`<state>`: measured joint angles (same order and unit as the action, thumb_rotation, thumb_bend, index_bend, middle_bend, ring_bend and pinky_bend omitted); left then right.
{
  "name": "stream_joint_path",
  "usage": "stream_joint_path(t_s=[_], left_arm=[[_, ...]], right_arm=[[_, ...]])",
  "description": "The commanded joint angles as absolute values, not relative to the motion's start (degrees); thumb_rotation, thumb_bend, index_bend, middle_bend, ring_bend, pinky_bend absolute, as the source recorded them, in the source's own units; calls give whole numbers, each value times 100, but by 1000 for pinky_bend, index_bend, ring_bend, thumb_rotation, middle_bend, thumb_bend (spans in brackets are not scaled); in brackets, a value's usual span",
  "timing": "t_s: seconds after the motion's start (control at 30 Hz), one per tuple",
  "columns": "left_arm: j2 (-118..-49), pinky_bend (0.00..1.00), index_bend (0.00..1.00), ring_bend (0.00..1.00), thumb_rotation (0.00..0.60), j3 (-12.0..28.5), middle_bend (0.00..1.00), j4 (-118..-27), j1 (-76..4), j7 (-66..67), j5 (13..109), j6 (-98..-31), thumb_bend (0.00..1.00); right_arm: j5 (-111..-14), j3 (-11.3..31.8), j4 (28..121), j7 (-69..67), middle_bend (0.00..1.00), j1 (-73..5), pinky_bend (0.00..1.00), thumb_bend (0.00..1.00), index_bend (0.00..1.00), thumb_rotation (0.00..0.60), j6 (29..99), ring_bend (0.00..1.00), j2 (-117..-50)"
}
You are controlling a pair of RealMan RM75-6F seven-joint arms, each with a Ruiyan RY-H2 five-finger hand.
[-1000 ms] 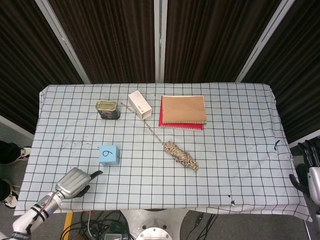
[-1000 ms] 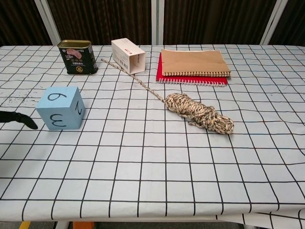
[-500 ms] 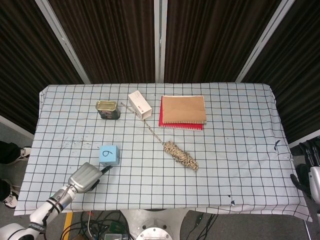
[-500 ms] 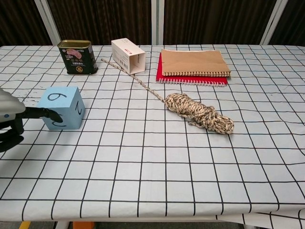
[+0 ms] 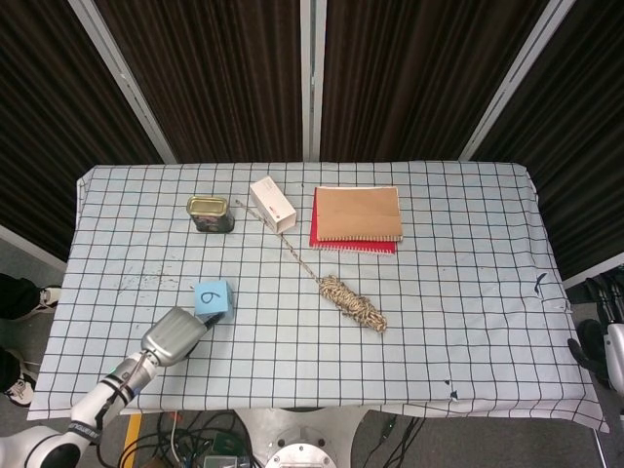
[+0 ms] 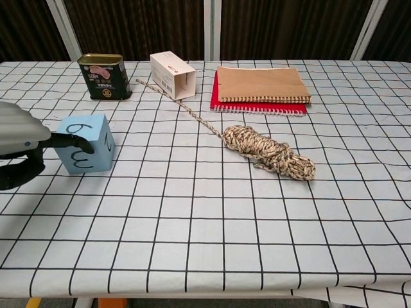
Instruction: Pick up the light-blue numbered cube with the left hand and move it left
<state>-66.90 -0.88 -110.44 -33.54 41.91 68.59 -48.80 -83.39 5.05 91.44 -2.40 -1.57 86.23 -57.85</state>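
Observation:
The light-blue numbered cube [image 5: 213, 297] [image 6: 90, 144] stands on the checked tablecloth left of centre, showing a 6 on top and a 3 on its front. My left hand [image 5: 175, 336] [image 6: 22, 144] is right against its near-left side. One dark finger lies across the cube's front face, and the other fingers curl lower down to the left, off the cube. The cube rests on the table and is not enclosed. My right hand [image 5: 600, 341] shows only partly, at the right edge of the head view beside the table; its fingers are unclear.
A dark tin [image 5: 211, 213] [image 6: 104, 76] and a white box [image 5: 272, 203] [image 6: 173, 74] stand behind the cube. Stacked brown and red notebooks [image 5: 357, 216] [image 6: 260, 86] lie at back centre. A coiled rope [image 5: 353, 302] [image 6: 270, 151] trails towards the box.
My left hand has moved forward and right from the table's near-left edge up to the cube, a finger now reaching across its front. The cube has shifted slightly.

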Motion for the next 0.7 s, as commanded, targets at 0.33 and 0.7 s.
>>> stream_joint_path(t_s=[0.33, 0.7], left_arm=[[-6583, 921, 116, 922, 600, -99, 858, -11358, -3966, 4963, 6024, -4934, 663], [-6682, 924, 131, 926, 600, -190, 861, -11366, -4639, 5664, 5225, -4971, 668]], right_arm=[[-8324, 506, 9079, -304, 0, -159, 0, 199, 0, 600, 8604, 0, -5805], [-8311, 505, 9034, -337, 0, -169, 0, 201, 0, 600, 8579, 0, -5833]])
